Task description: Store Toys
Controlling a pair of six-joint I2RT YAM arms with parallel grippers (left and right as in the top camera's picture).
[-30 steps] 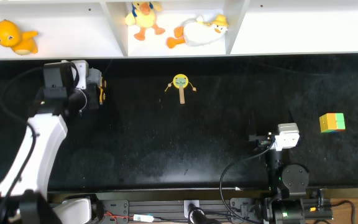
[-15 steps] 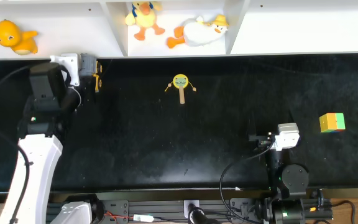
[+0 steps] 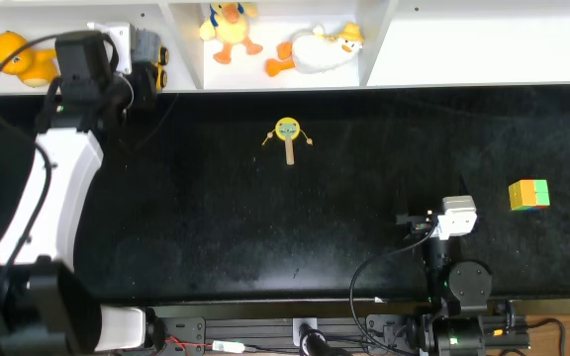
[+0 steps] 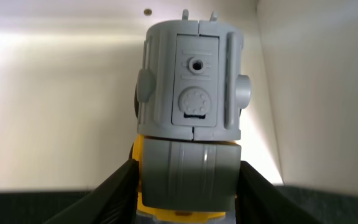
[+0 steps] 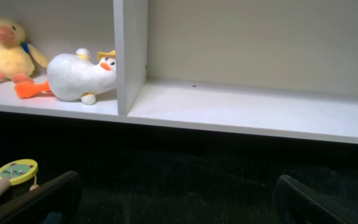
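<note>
My left gripper (image 4: 188,200) is shut on a grey and yellow toy truck (image 4: 191,93), held at the mouth of the white shelf's left compartment (image 4: 55,93). From above, the truck (image 3: 151,61) sits at that compartment's right side, beside a yellow rubber duck (image 3: 23,56). A yellow rattle drum (image 3: 287,133) lies on the black table at mid-back and appears again as the rattle drum (image 5: 14,173). A multicoloured cube (image 3: 528,195) lies at the right. My right gripper (image 5: 176,205) is open and holds nothing, well above the table's right side.
The middle compartment holds a plush duck (image 3: 231,28) and a white plush goose (image 3: 315,49). The right compartment (image 5: 260,112) has a bare floor. A white divider (image 5: 129,56) separates the two. The right arm (image 3: 453,222) stands by the table's front edge.
My left arm has carried the toy truck from above the table's back left up to the shelf's left compartment. The right arm has not moved.
</note>
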